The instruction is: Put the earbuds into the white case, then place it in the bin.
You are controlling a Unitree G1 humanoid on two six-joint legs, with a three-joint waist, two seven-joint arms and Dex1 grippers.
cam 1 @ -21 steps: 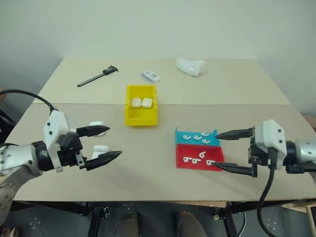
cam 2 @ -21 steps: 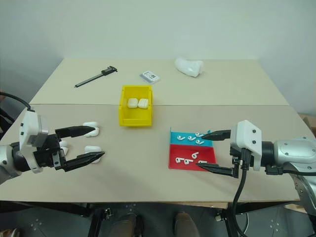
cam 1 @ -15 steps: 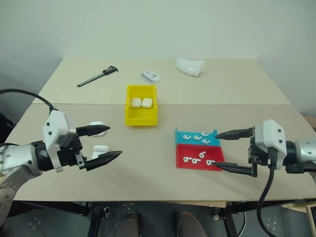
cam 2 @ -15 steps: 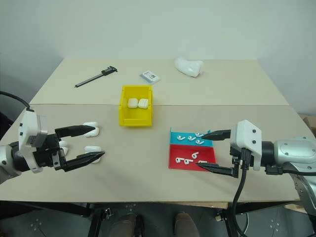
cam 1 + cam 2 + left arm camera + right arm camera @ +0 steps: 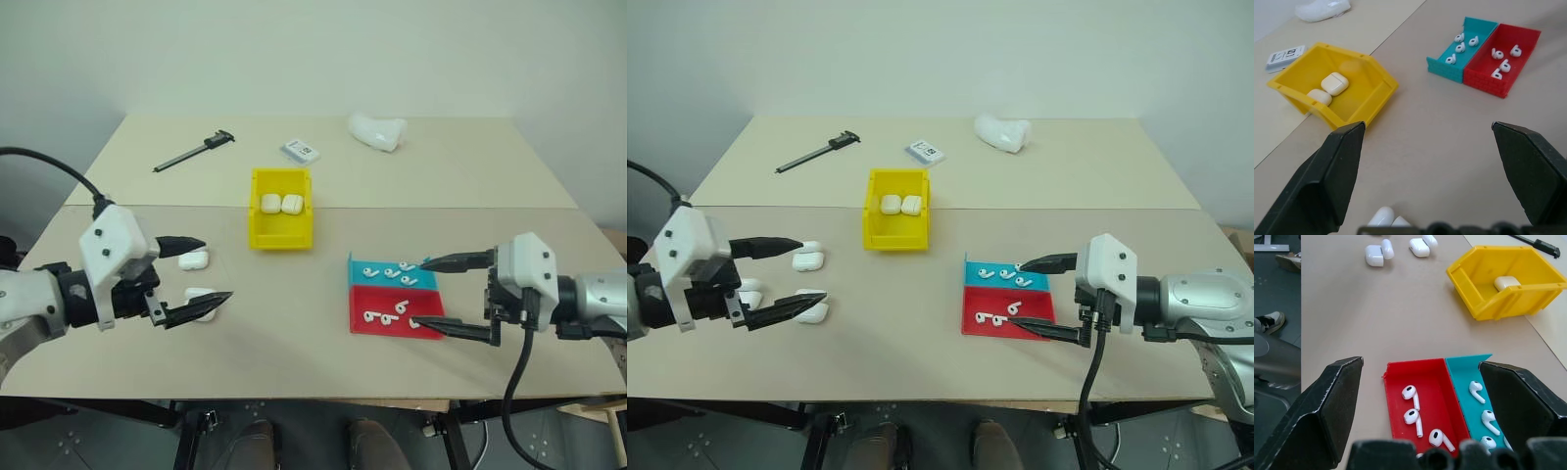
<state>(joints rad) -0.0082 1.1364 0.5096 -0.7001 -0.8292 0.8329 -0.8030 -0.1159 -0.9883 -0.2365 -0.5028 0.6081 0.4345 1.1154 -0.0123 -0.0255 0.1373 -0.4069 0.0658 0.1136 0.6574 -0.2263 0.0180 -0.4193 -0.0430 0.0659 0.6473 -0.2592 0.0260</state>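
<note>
Resting in yellow bin [image 5: 280, 236]: two glossy white cases [image 5: 281, 204]; both jaws released.

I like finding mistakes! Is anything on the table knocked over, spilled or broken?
Nothing stands out. The earbuds lie inside the blue tray and red tray, two white cases sit in the yellow bin, and nothing looks spilled or broken.

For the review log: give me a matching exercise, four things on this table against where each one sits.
Things:
1. caliper
2. yellow bin
3. red tray
4. lumpy white object

Places:
A. far right of the table
B. far left of the table
C. beside the blue tray, by the right gripper
D. mid-table, two white cases inside

Pairs: 1-B, 2-D, 3-C, 4-A
</note>
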